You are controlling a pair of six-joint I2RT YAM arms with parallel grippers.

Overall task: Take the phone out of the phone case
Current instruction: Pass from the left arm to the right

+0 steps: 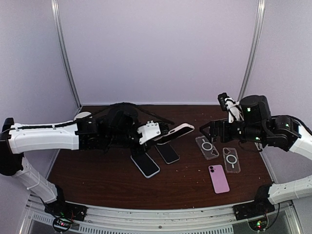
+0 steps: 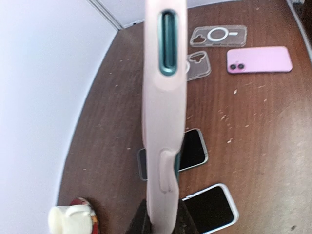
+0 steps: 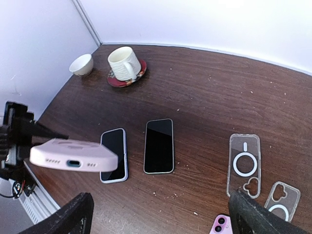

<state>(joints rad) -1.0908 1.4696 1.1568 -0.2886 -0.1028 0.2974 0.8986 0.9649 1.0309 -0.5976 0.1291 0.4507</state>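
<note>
left pincer (image 1: pixel 154 135): clamped on pink phone case (image 1: pixel 176 132), off the counter (image 1: pixel 97 171);
right pincer (image 1: pixel 204 130): wide open, empty

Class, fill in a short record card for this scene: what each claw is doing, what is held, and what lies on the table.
Left claw: shut on one end of the pink-cased phone, held above the table
Right claw: open, empty
Phone status: in its case
Screen-up on table: white-edged phone, dark-edged phone
Empty cases: two clear cases
Back-up: pink phone
Far left corner: mug on saucer, bowl
</note>
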